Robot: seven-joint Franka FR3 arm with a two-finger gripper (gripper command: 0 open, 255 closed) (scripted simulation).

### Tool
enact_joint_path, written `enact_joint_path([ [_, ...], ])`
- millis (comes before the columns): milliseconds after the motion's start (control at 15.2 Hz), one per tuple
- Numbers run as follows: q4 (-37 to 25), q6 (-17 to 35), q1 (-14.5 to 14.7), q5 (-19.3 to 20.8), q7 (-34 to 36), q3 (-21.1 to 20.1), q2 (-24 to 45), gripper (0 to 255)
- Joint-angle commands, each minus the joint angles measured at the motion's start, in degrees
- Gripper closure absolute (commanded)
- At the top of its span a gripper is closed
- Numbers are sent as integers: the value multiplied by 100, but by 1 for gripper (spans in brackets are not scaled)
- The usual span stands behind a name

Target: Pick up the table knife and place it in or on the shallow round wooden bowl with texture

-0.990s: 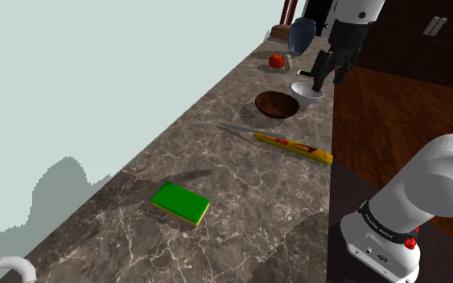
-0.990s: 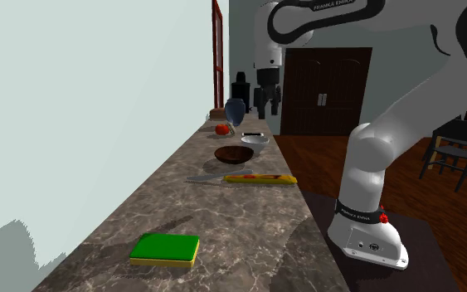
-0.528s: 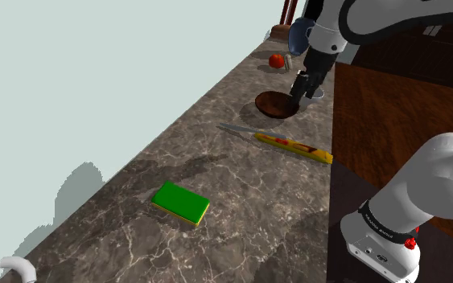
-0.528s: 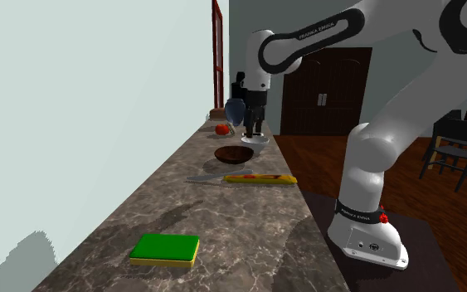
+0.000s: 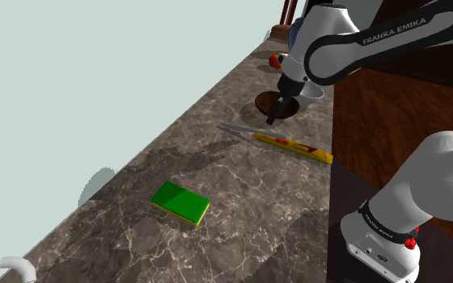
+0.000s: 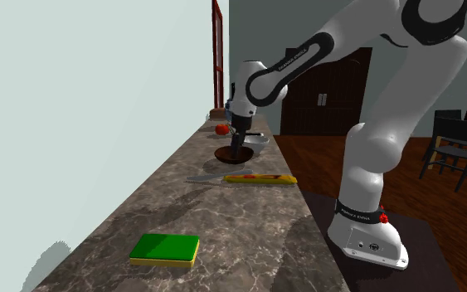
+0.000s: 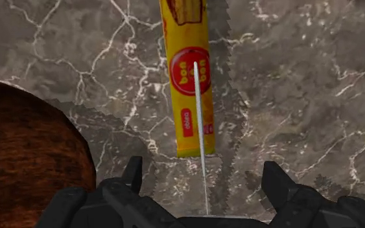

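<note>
The table knife (image 5: 281, 141) lies on the marble counter, with a pale grey blade (image 6: 205, 177) and a yellow snack packet with red marks (image 6: 260, 178) against it. Just beyond its blade sits the shallow brown wooden bowl (image 5: 269, 102). My gripper (image 5: 273, 115) hangs low over the bowl's near rim, between the bowl and the blade, seen also in the second exterior view (image 6: 236, 153). In the wrist view the gripper (image 7: 203, 188) is open with nothing between its fingers. The yellow snack packet and a thin pale line of blade run straight ahead of it, with the bowl (image 7: 25, 155) beside one finger.
A white bowl (image 5: 313, 91) stands right behind the wooden one, with a red tomato (image 5: 274, 59) and a blue vase (image 6: 233, 108) farther back. A green block (image 5: 181, 202) lies nearer the stand. A wall runs along the counter's far side, and the open edge is by the stand.
The arm has swung from above the white bowl toward the stand and come down, passing over the wooden bowl to its near rim by the knife blade. Nothing on the counter moved.
</note>
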State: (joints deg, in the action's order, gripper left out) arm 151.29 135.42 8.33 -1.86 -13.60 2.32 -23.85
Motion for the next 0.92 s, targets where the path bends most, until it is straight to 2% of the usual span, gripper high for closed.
enact_joint_path([
  [0,-5,610,156,-114,-382,78,448,0],
  [198,-86,1389,429,-403,-1003,183,1109,0],
  [726,-76,2063,525,-636,-1175,199,1775,0],
  [858,-76,2063,524,-636,-1175,198,1774,0],
])
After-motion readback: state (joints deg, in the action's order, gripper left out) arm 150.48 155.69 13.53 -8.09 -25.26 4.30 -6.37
